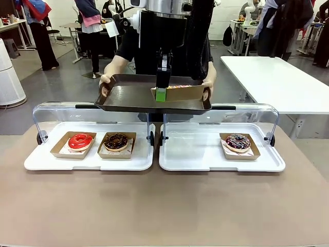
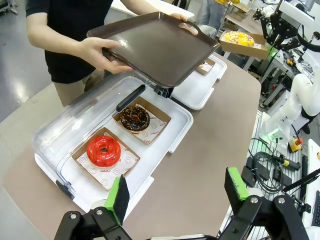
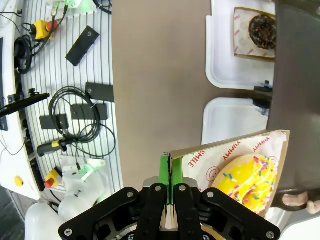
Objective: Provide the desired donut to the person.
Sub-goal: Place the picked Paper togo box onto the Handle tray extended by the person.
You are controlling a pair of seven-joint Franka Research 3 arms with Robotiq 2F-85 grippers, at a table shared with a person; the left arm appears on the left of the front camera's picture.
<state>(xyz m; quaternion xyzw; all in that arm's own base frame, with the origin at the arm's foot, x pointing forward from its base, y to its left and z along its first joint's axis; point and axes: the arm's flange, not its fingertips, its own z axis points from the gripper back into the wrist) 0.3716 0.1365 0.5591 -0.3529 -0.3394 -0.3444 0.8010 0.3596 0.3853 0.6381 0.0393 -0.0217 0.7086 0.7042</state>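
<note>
Yellow donut [image 3: 247, 180], iced and sprinkled, seated on printed paper in a shallow cardboard tray [image 3: 235, 150]. Located far middle of the scene, over the right part of a brown serving tray [image 1: 128, 95] held out by the person [image 2: 70, 40] with a hand [image 1: 105, 84] at each end. Contact between cardboard and serving tray: cannot be told.

Handling, as judged: light; soft crumb, icing easily marked, sprinkles liable to shed. Best taken by the cardboard wall, never by the donut. Cardboard thin and likely to flex or tip under a one-sided hold, so to be kept level and set down gently.

Right gripper [image 3: 169, 162] pressed together on the near corner of the cardboard wall, green pads pinching it, donut untouched. Left gripper [image 2: 177, 187] spread wide and empty, hovering above the near left of the table [image 1: 164, 206].

Nearer on the table, two white display trays [image 1: 51, 162] with lids raised: red donut [image 1: 80, 141] and chocolate donut [image 1: 116, 141] on the left, dark sprinkled donut [image 1: 237, 141] on the right, each in its own cardboard.
</note>
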